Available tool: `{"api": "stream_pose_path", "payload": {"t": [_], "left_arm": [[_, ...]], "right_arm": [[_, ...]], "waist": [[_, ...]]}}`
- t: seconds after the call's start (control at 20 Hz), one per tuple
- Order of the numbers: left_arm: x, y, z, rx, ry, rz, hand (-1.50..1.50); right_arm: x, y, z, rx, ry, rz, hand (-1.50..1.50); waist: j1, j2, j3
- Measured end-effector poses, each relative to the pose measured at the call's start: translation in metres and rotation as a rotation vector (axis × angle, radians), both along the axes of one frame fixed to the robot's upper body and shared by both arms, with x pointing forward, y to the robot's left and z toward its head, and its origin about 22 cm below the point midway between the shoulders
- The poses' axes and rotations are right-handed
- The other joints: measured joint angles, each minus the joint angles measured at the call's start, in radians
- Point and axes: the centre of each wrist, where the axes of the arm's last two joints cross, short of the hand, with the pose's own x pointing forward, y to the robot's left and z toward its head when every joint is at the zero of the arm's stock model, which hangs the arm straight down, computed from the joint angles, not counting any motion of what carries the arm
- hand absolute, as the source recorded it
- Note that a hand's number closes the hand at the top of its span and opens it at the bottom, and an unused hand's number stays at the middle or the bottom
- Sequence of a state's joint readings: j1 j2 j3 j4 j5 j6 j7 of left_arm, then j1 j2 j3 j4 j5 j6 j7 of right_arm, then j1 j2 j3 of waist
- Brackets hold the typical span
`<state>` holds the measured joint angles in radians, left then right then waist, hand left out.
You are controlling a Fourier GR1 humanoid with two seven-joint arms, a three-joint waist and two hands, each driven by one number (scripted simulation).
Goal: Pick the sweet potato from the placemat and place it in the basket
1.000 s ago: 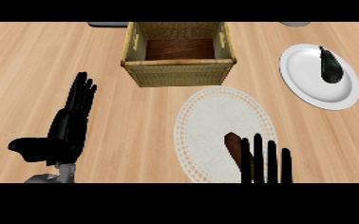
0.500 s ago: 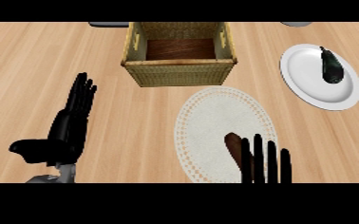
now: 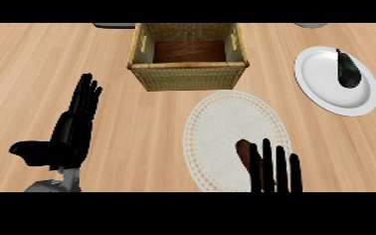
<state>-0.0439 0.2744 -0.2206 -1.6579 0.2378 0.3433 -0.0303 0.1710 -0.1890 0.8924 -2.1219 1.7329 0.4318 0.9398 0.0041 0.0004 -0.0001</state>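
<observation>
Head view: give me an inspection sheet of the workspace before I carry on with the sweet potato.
Surface: wooden counter, light planks.
Job's things: sweet potato lies on the white placemat, partly hidden by fingers; wicker basket stands beyond the placemat, nothing seen inside.
Clutter: white plate at right, carrying a dark vegetable; two grey objects cut off at the far edge, cannot tell what.
Hands: right hand open, fingers straight over the near side of the placemat, at the sweet potato; left hand open, resting at left.
Cables: nothing seen.
Surroundings: nothing seen beyond the counter.
</observation>
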Motion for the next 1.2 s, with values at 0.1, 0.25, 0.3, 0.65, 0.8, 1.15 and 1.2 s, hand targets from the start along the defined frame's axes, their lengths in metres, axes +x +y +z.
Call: {"api": "stream_pose_path", "payload": {"t": [0.1, 0.25, 0.3, 0.65, 0.8, 1.15, 1.2], "left_arm": [[-0.002, 0.0, -0.001, -0.002, 0.001, 0.003, 0.0], [-0.002, -0.004, 0.001, 0.004, -0.005, -0.001, 0.0], [-0.001, 0.0, 0.003, 0.005, -0.005, 0.001, 0.0], [0.0, 0.002, -0.002, 0.003, -0.005, -0.002, 0.0], [-0.002, 0.002, -0.003, 0.002, 0.0, -0.003, 0.0], [-0.002, 0.01, -0.001, 0.004, -0.001, -0.001, 0.0], [0.002, 0.01, -0.001, 0.004, -0.004, 0.003, 0.0]], "right_arm": [[0.0, 0.0, 0.0, 0.01, -0.005, -0.007, -1.5], [0.001, -0.001, -0.001, 0.026, 0.006, -0.004, -1.5], [0.001, -0.001, -0.001, 0.024, 0.009, -0.004, -1.5], [0.016, 0.002, -0.016, 0.029, 0.044, -0.053, -1.5], [0.027, 0.012, -0.027, 0.025, 0.053, -0.078, -1.5], [0.043, 0.022, -0.056, 0.017, 0.073, -0.107, -1.5], [0.048, 0.022, -0.057, 0.022, 0.074, -0.109, -1.5]], "waist": [[0.0, 0.0, 0.0], [-0.001, 0.0, 0.0], [0.0, 0.0, 0.0], [0.001, 0.001, 0.0], [0.0, 0.0, 0.0], [-0.002, -0.001, 0.0], [-0.003, -0.002, -0.001]]}}
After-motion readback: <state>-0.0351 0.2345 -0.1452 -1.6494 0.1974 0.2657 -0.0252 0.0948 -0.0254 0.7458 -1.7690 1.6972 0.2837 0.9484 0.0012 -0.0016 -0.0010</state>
